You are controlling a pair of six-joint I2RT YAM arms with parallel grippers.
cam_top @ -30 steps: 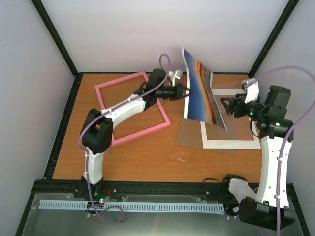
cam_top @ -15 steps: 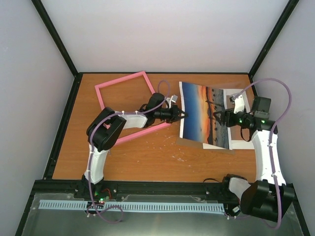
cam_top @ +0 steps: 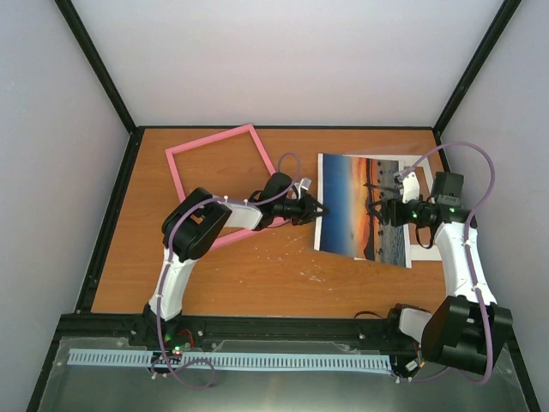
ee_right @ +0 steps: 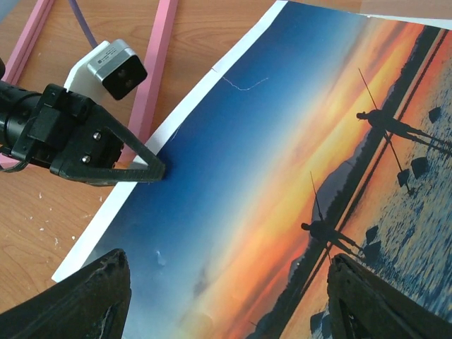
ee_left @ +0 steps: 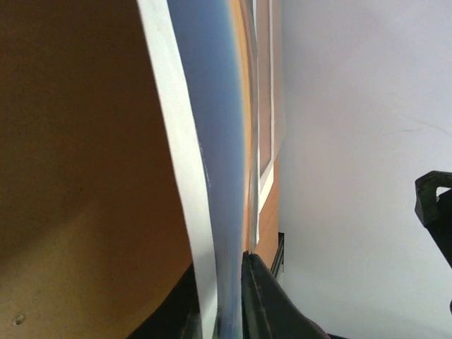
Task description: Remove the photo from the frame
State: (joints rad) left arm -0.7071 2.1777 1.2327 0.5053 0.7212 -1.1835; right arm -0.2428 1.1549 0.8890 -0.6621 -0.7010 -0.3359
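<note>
1. Orange-and-blue photo (cam_top: 364, 206): lying almost flat on the surface (cam_top: 257, 275) at centre right, long axis top to bottom, out of the pink frame (cam_top: 210, 140) at upper left.
2. Left claw (cam_top: 319, 209): nearly closed, opening to release the photo's white left margin.
3. Right claw (cam_top: 375, 209): gaping wide, empty, hovering over the photo's right half.

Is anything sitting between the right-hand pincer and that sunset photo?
Nothing visible is in the way. The right pincer hangs open over the photo, with only bare print beneath it. The left pincer is releasing the photo's left edge, off to the side, and the frame lies further left.
</note>
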